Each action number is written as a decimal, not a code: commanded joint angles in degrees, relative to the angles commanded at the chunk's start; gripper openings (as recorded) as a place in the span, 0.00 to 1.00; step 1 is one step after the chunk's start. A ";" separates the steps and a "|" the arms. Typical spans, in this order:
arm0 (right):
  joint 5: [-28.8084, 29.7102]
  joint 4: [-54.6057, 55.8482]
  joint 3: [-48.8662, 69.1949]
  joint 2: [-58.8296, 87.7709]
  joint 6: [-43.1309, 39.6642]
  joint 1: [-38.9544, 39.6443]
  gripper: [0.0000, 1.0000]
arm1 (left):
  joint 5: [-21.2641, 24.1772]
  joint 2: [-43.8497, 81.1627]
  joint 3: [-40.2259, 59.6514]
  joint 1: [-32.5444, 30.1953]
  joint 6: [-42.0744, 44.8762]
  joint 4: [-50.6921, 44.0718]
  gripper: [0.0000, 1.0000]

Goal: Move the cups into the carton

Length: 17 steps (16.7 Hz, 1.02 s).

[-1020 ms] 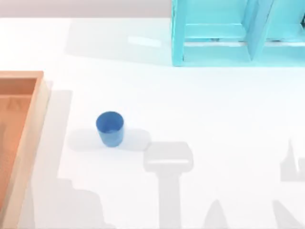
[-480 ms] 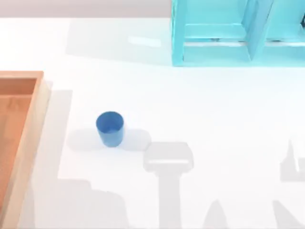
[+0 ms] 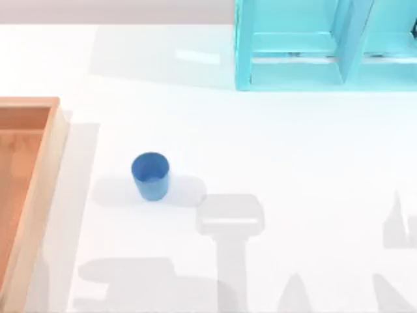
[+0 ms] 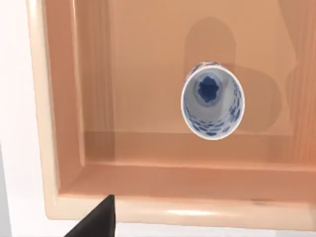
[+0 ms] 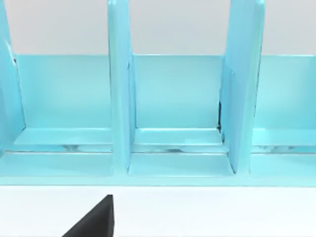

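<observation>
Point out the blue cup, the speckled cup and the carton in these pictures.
Blue cup [image 3: 150, 175]: top view, on its outer wall just below the rim.
Speckled cup [image 4: 213, 124]: left wrist view, on its patterned inner wall.
Carton [image 3: 43, 176]: top view, on its light right-hand rim.

Top cam looks down; left wrist close over carton [image 4: 64, 148]; right wrist faces turquoise frame [image 5: 173, 113].

The carton [image 4: 69, 148] is showing a smooth, wood-coloured finish with paler rims catching a soft sheen. The speckled cup [image 4: 212, 101] is looking glazed and glossy, like ceramic. The blue cup [image 3: 150, 175] is looking matt and plain. The turquoise frame [image 5: 177, 98] is gleaming faintly, smooth like painted board. The white bench [image 3: 273, 143] is looking matt.
</observation>
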 joint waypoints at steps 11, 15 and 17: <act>0.00 0.00 0.00 0.00 0.00 0.00 1.00 | 0.72 15.55 13.04 -15.98 -16.17 -1.02 1.00; 0.00 0.00 0.00 0.00 0.00 0.00 1.00 | 0.90 29.63 23.52 -32.61 -32.96 -1.40 1.00; 0.00 0.00 0.00 0.00 0.00 0.00 1.00 | 1.11 35.95 28.25 -40.76 -41.22 -1.32 1.00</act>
